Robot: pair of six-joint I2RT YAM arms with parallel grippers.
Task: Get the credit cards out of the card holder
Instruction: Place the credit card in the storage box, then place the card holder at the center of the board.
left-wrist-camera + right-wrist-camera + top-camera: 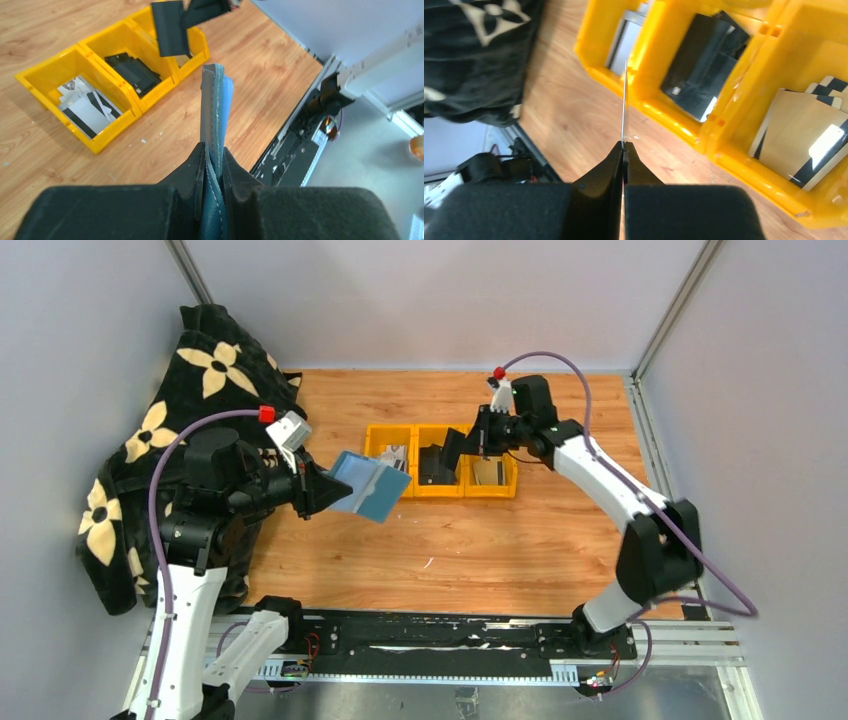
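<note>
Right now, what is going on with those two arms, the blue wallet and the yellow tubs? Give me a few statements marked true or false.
1. The left gripper clamps the teal-blue folding card holder in the air. True.
2. The right gripper is empty. False: it is shut on a thin dark plastic card.
3. Three yellow plastic bins stand in a row on the wooden table. True.
4. The bins are all empty. False: each holds flat cards.
</note>
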